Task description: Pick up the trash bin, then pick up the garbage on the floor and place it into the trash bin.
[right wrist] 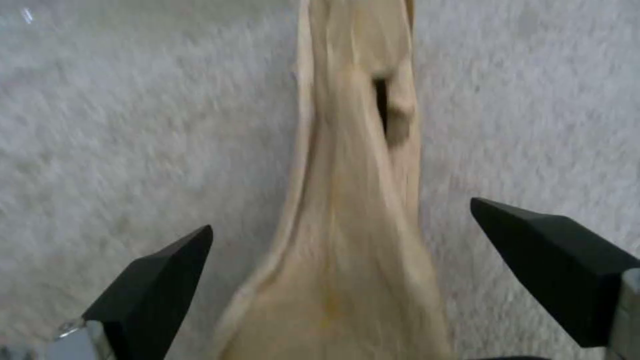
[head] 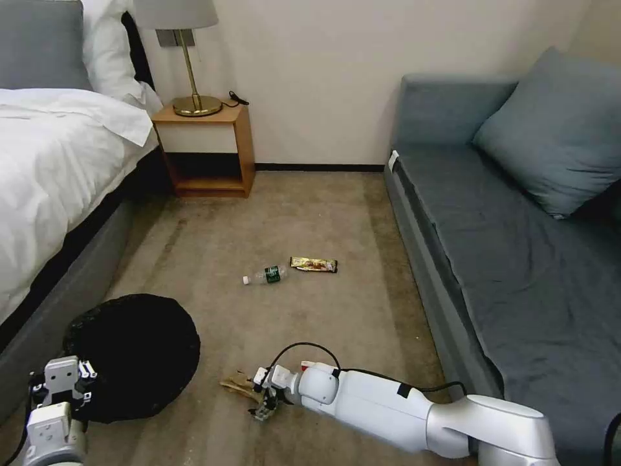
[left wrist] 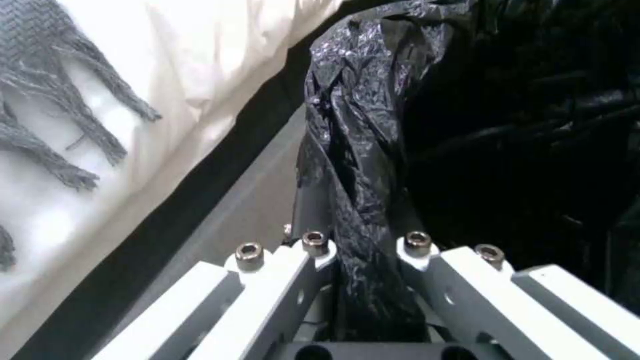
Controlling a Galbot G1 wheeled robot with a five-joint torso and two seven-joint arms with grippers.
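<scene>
Your right gripper (right wrist: 340,240) is straddling the brown paper (right wrist: 353,200) at six o'clock, fingers wide apart (untouching); your left gripper (left wrist: 363,250) is clamping the trash bin (head: 132,353) bag.

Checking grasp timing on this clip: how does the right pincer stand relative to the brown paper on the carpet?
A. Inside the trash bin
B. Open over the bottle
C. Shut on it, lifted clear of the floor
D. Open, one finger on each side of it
D: in the right wrist view the two dark fingertips stand apart with the brown paper lying on the carpet between them, right pincer not closed.
</scene>
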